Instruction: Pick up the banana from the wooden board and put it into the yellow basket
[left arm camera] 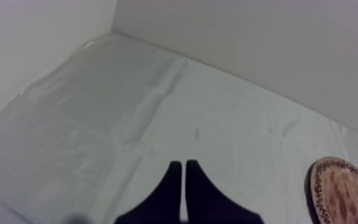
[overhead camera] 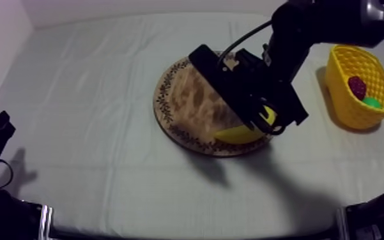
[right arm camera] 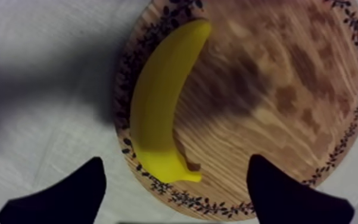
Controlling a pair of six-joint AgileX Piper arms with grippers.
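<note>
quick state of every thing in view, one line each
wooden board: lying flat, carrying the banana
banana: lying on the wooden board by its patterned rim, not gripped
right gripper: open, over the banana
left gripper: shut on nothing, away from the wooden board
yellow basket: upright, holding a small red fruit and a green thing

Right arm (overhead camera: 309, 32): matte black, bulky rounded links, silver-grey collar (overhead camera: 374, 9) at one joint. Left arm (overhead camera: 2, 191): black too, with a silver band (overhead camera: 43, 216). Right hand (right arm camera: 178, 196): two broad black fingers (right arm camera: 68, 193), blunt tapered tips. Left hand (left arm camera: 184, 179): two black fingers, narrow, pointed.
</note>
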